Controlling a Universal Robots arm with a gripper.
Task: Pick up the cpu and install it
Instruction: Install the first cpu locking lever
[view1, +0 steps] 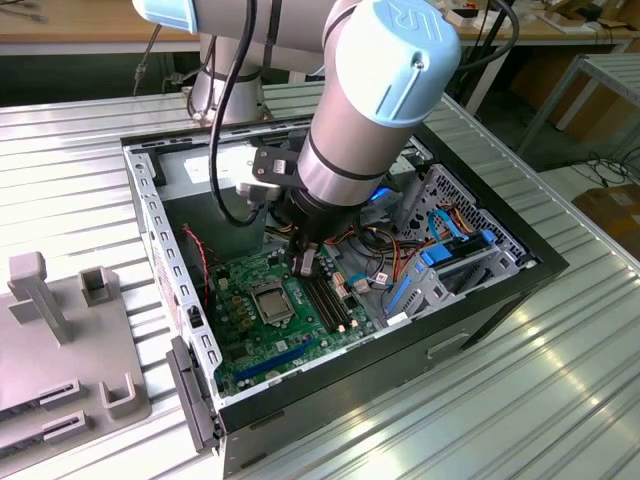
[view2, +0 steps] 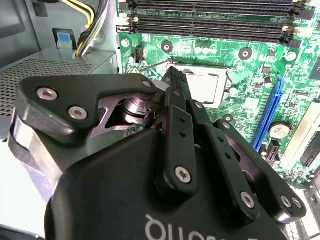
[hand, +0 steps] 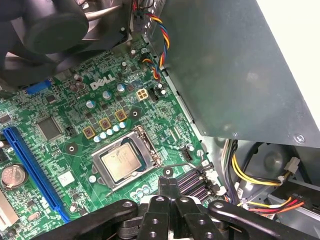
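Note:
The cpu (hand: 121, 164), a small square chip with a dull grey metal top, lies flat in the socket on the green motherboard (hand: 75, 125), with the silver socket frame (hand: 145, 145) around it. The cpu (view2: 204, 85) shows past the gripper in the second wrist view, and the cpu (view1: 272, 300) sits mid-board in the exterior view. My gripper (hand: 168, 184) hangs above the board beside the socket, over the black memory slots (view1: 325, 298), apart from the chip. Its fingers are shut together with nothing seen between them. The same gripper (view2: 176, 76) (view1: 303, 265) points down into the open case.
The open computer case (view1: 150, 215) walls in the board on all sides. A grey metal box (hand: 225, 75) and bundles of coloured cables (hand: 250, 175) stand close to the socket. A long blue slot (hand: 32, 172) runs along the board. A grey fixture (view1: 60, 350) sits on the table at the exterior view's left.

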